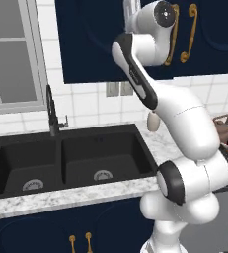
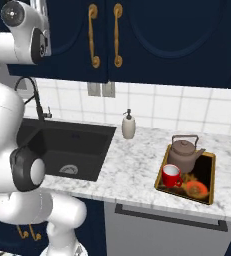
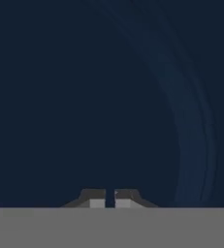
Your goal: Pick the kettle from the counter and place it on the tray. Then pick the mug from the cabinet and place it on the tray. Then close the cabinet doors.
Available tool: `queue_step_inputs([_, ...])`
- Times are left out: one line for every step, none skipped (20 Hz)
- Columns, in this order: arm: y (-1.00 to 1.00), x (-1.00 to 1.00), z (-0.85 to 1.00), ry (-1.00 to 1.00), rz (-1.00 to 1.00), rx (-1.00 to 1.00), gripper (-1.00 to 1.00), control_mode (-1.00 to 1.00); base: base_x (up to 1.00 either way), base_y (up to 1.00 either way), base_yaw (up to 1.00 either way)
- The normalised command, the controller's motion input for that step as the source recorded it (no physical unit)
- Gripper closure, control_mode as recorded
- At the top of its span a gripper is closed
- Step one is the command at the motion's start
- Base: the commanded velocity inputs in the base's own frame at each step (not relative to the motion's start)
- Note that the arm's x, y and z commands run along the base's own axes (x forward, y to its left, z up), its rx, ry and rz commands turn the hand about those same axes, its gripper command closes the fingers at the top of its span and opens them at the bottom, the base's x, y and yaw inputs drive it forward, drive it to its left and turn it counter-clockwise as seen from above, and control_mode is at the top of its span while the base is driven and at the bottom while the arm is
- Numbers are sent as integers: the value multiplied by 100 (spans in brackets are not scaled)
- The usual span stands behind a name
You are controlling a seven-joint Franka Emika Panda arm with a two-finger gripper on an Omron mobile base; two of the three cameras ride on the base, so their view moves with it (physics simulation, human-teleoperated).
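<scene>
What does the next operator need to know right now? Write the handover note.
Gripper: shut, empty, tips close against a navy cabinet door.
Kettle and red mug: both on the tray, on the counter right of the sink.
Cabinet doors: right one shut, left one still slightly ajar.
Done: kettle and mug placed.
Left: push the left door fully shut, then back the arm away.

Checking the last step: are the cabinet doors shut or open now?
Not quite shut: the left cabinet door is still slightly ajar, the brass handles side by side, no shelf visible.
</scene>
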Motion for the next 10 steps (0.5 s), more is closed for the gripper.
queue_step_inputs([0,96,-89,12,0,0,100,-100,0,0,0])
queue_step_inputs([0,100,-100,5,0,0,100,-100,0,0,0])
queue_step_inputs([-4,100,-100,4,0,0,100,-100,0,0,0])
queue_step_inputs([-5,100,-100,1,0,0,100,-100,0,0,0])
queue_step_inputs([-9,100,-100,0,0,0,100,-100,0,0,0])
queue_step_inputs([-11,100,-100,0,0,0,100,-100,0,0,0])
queue_step_inputs([-11,100,-100,0,0,0,100,-100,0,0,0])
queue_step_inputs([-13,100,-100,0,0,0,100,-100,0,0,0])
queue_step_inputs([-12,100,-100,0,0,0,100,-100,0,0,0])
queue_step_inputs([-12,100,-100,0,0,0,100,-100,0,0,0])
